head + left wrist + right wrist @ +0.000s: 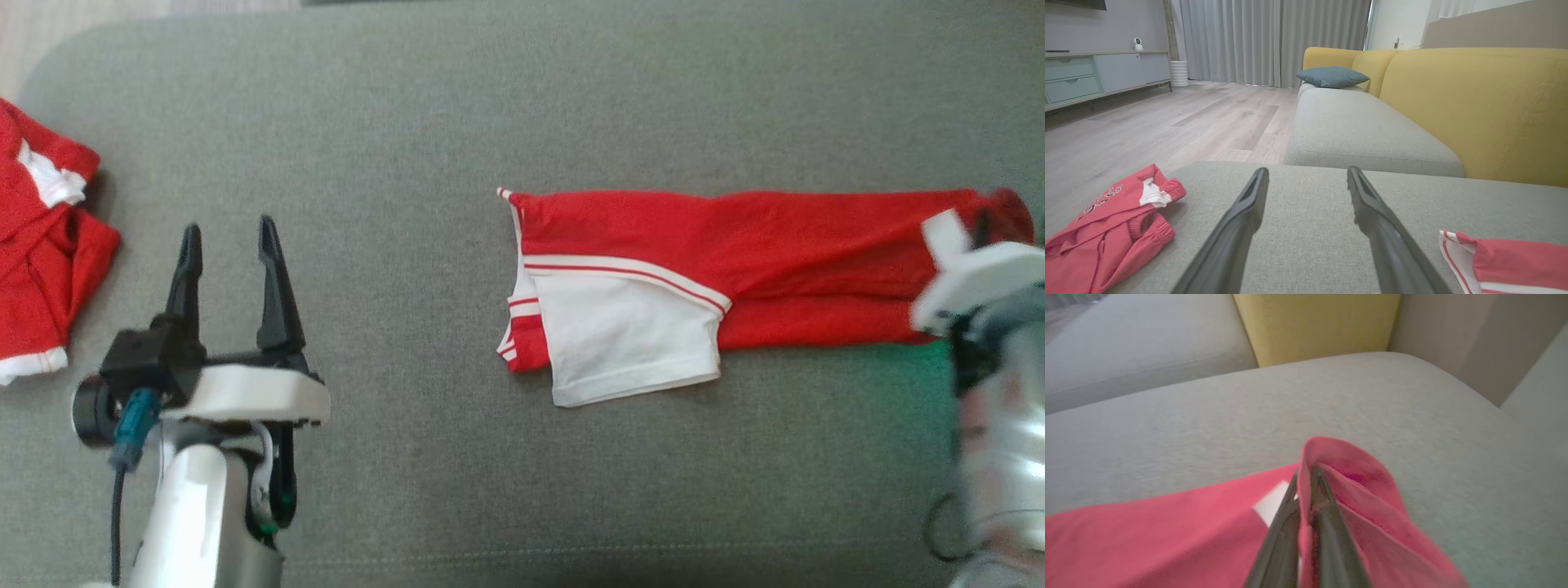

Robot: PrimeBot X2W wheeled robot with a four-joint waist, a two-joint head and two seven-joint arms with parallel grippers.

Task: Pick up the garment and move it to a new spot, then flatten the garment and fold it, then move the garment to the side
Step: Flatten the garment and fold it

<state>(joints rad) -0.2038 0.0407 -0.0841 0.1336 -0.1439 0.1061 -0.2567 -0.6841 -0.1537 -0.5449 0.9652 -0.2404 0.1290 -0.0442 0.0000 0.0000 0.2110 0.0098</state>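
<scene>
Long red-and-white fabric garment lay stretched across grey sofa cushion — right tool clamped on its raised red end; left tool spread wide, empty — well apart.

Soft, even daylight throughout (right arm motion-blurred), shadows faint, wrist views wide-angle.

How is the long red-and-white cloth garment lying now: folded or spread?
Folded: the red-and-white garment forms a narrow strip, white sleeve on top; right gripper's fingers pinch its raised end.

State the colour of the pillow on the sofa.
The pillow is dark teal; clearest in left wrist view.
</scene>
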